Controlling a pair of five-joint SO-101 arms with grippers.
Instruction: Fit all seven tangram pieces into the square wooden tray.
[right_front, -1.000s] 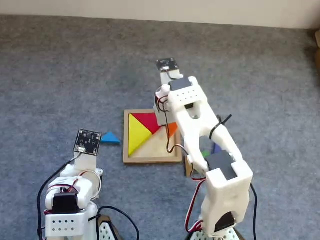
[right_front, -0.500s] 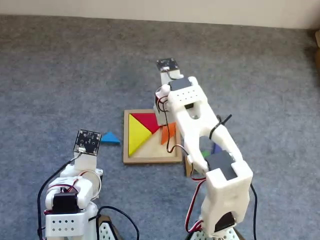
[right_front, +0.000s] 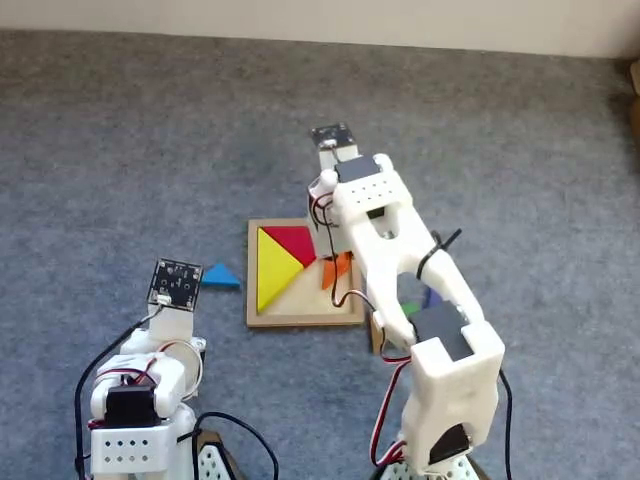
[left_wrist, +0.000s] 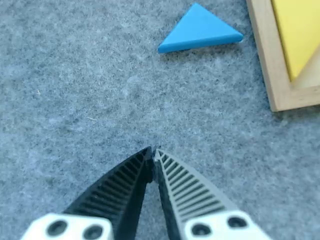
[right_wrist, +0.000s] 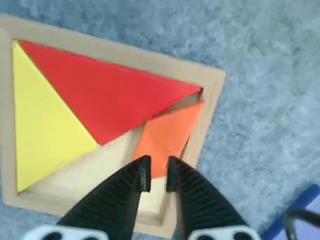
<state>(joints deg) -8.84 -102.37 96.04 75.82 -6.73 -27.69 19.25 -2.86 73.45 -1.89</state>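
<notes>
Orange parallelogram (right_wrist: 169, 135): shifted from the wooden tray's (right_front: 300, 320) right edge to lie lower inside, against the red triangle (right_wrist: 110, 95); not yet seated.
Right claw (right_wrist: 157, 175): parted by a sliver over the orange end; contact unclear.
Left claw (left_wrist: 152, 156): clenched, empty, above the grey carpet near the blue triangle (left_wrist: 200, 31).

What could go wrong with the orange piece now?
The orange piece lies at a slant by the tray wall, beside the red triangle, so it might jam or leave awkward gaps. The right gripper hangs just over it and could nudge it crooked when it moves.
</notes>
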